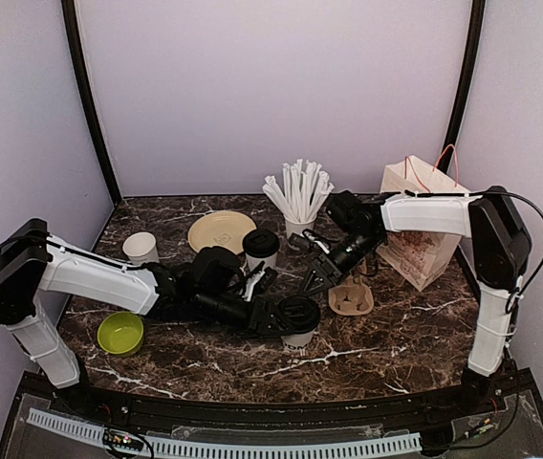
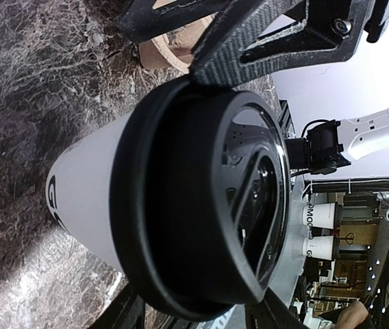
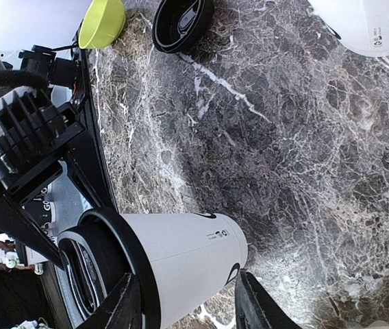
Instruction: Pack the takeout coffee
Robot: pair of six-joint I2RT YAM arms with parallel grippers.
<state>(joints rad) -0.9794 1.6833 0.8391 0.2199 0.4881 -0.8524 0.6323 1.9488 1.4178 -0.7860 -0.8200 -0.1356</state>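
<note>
Nothing packed yet, I reckon: carrier [image 1: 351, 299] empty, bag [image 1: 423, 234] at right. Cup [image 1: 298, 317] mid-frame, flanked by my left gripper [image 1: 277, 316], can't tell if pinched. Right gripper [image 1: 317, 277] part-open just above it. Second cup [image 1: 260, 245] waits behind.

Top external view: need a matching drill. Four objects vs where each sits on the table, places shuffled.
Things:
1. lime green bowl
2. paper bag
3. cup of straws
4. cardboard cup carrier

Places:
A. back middle
B. front left
C. mid-table, right of centre
D. right side, toward the back

Pairs: 1-B, 2-D, 3-A, 4-C
</note>
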